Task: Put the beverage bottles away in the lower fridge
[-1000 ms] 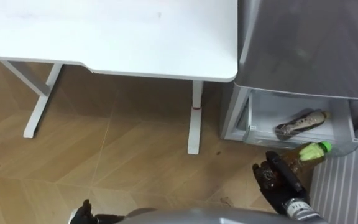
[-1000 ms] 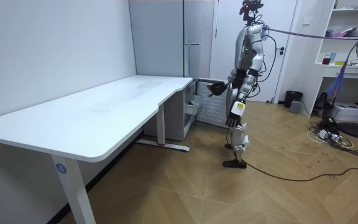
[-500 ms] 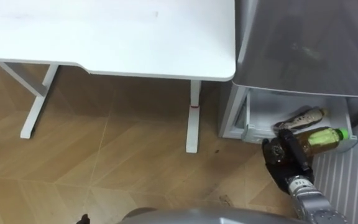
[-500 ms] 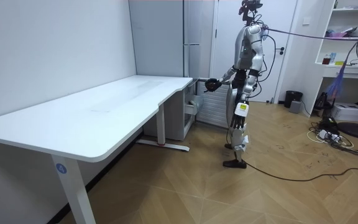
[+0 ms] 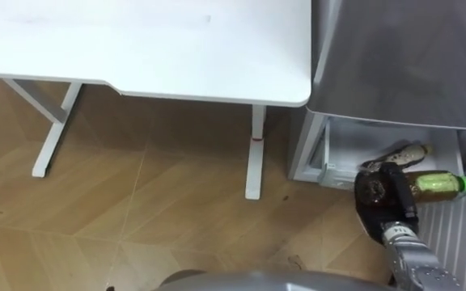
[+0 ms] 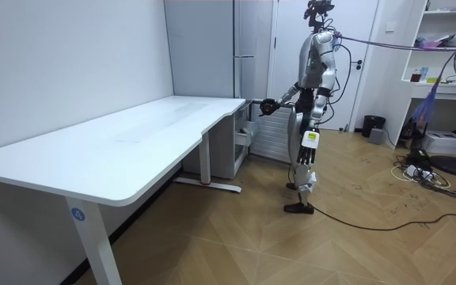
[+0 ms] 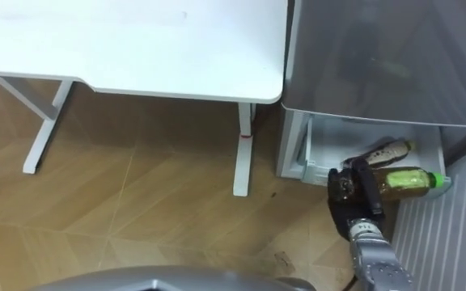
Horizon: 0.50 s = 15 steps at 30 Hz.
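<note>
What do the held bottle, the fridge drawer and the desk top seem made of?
Bottle: probably clear plastic, amber drink showing through, in the right robot hand. Fridge drawer: seemingly pale, smooth plastic with thin walls. Desk top: smooth matte white, laminate or painted board; unclear which.

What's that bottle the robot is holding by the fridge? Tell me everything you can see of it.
The bottle looks like clear plastic, with a green cap and a yellow-green label and an amber drink inside. It lies sideways, cap pointing to the robot's right. The right hand curls its fingers round the bottom end. The bottle is at the front of the open lower fridge drawer, where a second bottle lies just behind it. I cannot tell whether it touches the drawer.
</note>
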Available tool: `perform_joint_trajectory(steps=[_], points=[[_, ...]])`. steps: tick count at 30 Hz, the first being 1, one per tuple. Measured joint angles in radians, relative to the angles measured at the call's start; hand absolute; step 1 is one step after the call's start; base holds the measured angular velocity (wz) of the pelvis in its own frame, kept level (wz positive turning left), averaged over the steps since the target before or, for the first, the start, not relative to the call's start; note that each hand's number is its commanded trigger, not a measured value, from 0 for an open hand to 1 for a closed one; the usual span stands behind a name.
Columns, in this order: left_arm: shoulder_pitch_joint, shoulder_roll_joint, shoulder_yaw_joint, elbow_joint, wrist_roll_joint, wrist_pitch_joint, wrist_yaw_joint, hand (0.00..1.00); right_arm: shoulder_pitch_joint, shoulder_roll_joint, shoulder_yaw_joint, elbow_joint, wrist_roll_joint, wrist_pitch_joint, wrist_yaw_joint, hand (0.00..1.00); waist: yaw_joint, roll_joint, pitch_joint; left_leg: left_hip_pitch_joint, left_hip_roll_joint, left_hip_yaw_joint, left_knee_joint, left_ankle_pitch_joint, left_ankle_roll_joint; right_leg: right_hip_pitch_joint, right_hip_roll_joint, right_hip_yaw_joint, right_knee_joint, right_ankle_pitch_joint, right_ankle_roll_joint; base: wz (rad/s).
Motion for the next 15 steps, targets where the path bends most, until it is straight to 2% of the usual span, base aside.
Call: perform_joint_trajectory(steps=[2,5,8,10,11,13,15], points=[[0.000,0.000,0.001,-0.006,0.000,0.000,-0.005,0.00,-0.030,-0.002,-0.031,0.010,-0.005,-0.001,-0.010,1.00,-0.005,0.009,-0.0009,-0.027,-0.002,-0.011,0.016,0.000,0.000,-0.019,-0.003,-0.010,0.012,-0.002,-0.001,0.18],[-0.015,0.001,-0.002,-0.006,0.000,0.000,-0.015,0.00,-0.129,-0.003,-0.076,0.077,0.002,-0.025,-0.017,1.00,-0.011,0.017,-0.0024,-0.074,-0.009,-0.023,0.033,0.008,0.006,-0.070,-0.015,-0.024,0.060,-0.011,-0.004,0.15],[-0.059,0.000,-0.010,0.006,0.017,0.000,-0.017,0.00,-0.282,-0.019,-0.087,0.201,0.021,-0.034,-0.019,1.00,-0.005,0.018,0.0016,-0.142,-0.017,-0.031,0.055,0.018,0.010,-0.151,-0.030,-0.026,0.115,-0.018,-0.006,0.09],[-0.111,0.010,-0.011,0.006,0.017,-0.002,-0.016,0.00,-0.385,-0.036,-0.099,0.304,0.014,-0.031,-0.018,1.00,0.002,0.021,0.0090,-0.210,-0.020,-0.046,0.087,0.023,0.012,-0.207,-0.035,-0.037,0.146,-0.019,-0.007,0.22],[-0.120,0.013,-0.011,0.006,0.017,-0.004,-0.015,0.00,-0.406,-0.036,-0.102,0.324,0.014,-0.030,-0.018,1.00,0.003,0.021,0.0119,-0.226,-0.020,-0.047,0.096,0.024,0.013,-0.221,-0.036,-0.039,0.153,-0.019,-0.008,0.16],[-0.146,0.021,-0.013,0.020,0.017,-0.021,-0.014,0.00,-0.473,-0.037,-0.103,0.376,0.006,-0.011,-0.018,1.00,0.023,0.012,0.0242,-0.295,-0.022,-0.044,0.131,0.025,0.014,-0.299,-0.046,-0.036,0.209,-0.026,-0.015,-0.02],[-0.172,0.029,-0.018,0.045,0.015,-0.024,-0.017,0.00,-0.501,-0.044,-0.103,0.407,0.006,-0.007,-0.018,1.00,0.033,0.003,0.0296,-0.348,-0.021,-0.044,0.159,0.025,0.014,-0.351,-0.050,-0.035,0.238,-0.028,-0.018,0.03]])
